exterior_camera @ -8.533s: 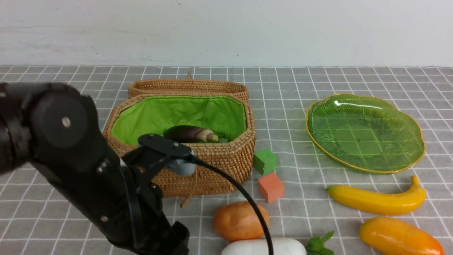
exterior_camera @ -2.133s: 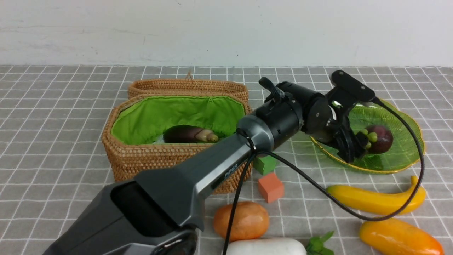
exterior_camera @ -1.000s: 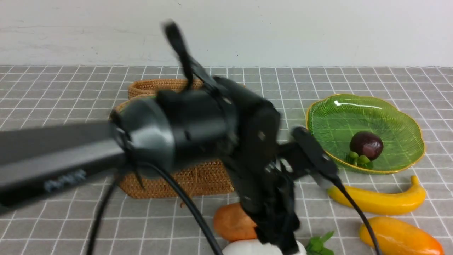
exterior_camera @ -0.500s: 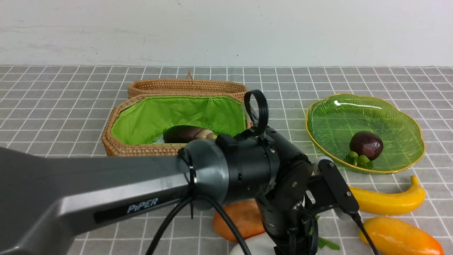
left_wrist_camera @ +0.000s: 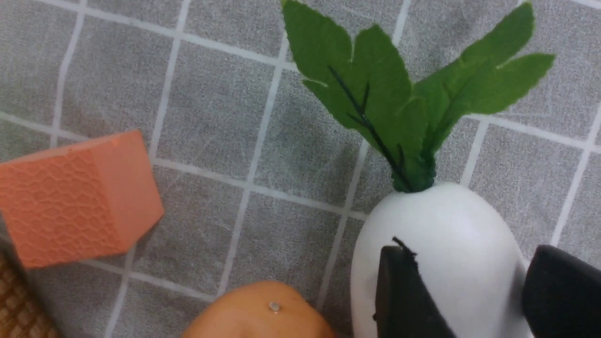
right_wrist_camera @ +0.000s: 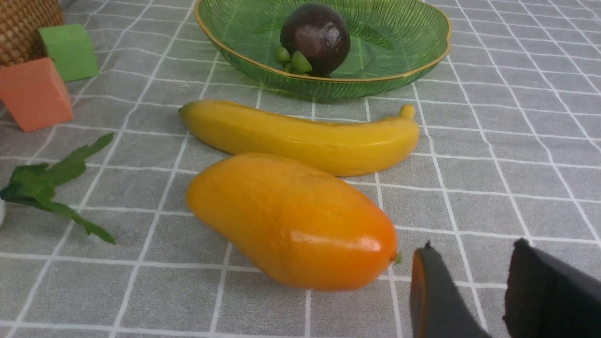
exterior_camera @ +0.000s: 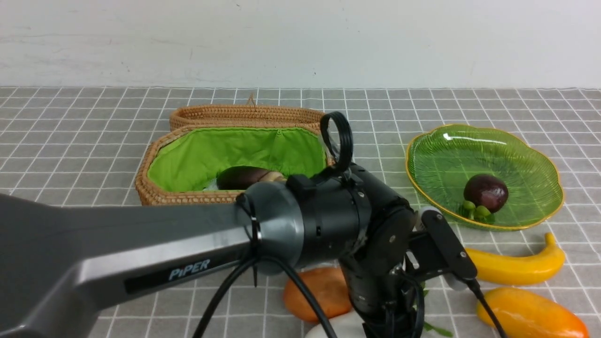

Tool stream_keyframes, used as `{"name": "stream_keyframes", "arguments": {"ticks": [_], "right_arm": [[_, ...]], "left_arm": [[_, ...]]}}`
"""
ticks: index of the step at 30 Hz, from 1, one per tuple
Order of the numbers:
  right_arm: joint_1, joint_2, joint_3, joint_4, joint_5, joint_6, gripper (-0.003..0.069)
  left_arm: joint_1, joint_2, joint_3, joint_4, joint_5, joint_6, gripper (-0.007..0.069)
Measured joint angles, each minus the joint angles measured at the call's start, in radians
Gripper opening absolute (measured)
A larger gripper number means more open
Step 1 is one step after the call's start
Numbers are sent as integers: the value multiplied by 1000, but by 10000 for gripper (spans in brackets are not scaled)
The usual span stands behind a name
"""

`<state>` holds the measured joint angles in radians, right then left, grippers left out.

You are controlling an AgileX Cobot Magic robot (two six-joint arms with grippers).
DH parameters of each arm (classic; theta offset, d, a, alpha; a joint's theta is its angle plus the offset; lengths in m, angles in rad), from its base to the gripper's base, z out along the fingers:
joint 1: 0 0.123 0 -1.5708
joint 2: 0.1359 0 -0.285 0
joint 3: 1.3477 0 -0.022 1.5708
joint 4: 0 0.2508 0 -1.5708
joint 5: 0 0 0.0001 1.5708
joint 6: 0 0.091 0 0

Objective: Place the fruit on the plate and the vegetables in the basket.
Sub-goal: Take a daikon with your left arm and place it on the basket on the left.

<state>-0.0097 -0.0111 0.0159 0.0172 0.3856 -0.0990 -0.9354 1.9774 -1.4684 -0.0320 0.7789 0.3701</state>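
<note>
Grey checked cloth (exterior_camera: 70,141) over the surface. At 6 o'clock, by the near edge: white radish (left_wrist_camera: 436,220), green leaves (left_wrist_camera: 399,103) toward 3 o'clock, mostly hidden in the front view behind the left arm (exterior_camera: 141,253). Left pincer (left_wrist_camera: 469,263) down over the radish's white body, one black finger on each side; pressed tight or merely straddling, cannot tell. Just at the radish's 11 o'clock: orange-brown potato (exterior_camera: 314,293), on the cloth. Basket (exterior_camera: 155,197) at 11 o'clock, woven lid (exterior_camera: 244,115) open behind it, dark-purple eggplant (exterior_camera: 244,177) inside on the green lining (exterior_camera: 235,150). Orange cube (left_wrist_camera: 70,197) and green cube (right_wrist_camera: 70,49) near the basket's corner. Plate (exterior_camera: 516,141) at 2 o'clock, mangosteen (exterior_camera: 486,192) in it, green sepals toward the near rim. Banana (exterior_camera: 512,265) on the cloth near the plate's 6 o'clock, apart from it; mango-like fruit (exterior_camera: 526,314) at the banana's 6 o'clock, also on the cloth. Right pincer (right_wrist_camera: 474,263) held up above the cloth, short of the mango-like fruit, fingers parted, nothing between.
</note>
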Motion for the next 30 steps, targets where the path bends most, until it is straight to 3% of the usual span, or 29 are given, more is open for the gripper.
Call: {"name": "stream_keyframes", "arguments": {"ticks": [11,16,20,22,25,30], "right_arm": [[0,0,0,0,0,0,242],[0,0,0,0,0,0,242],[0,0,0,0,0,0,242],[0,0,0,0,0,0,242],[0,0,0,0,0,0,242],[0,0,0,0,0,0,242]], "left_arm": [[0,0,0,0,-26,-21,312],[0,-7,0,32,-58,-56,234],[0,-14,5,42,-33,-59,354],[0,-24,7,50,7,-60,505],[0,-48,8,53,77,-68,635],[0,-69,8,52,180,-112,668]]}}
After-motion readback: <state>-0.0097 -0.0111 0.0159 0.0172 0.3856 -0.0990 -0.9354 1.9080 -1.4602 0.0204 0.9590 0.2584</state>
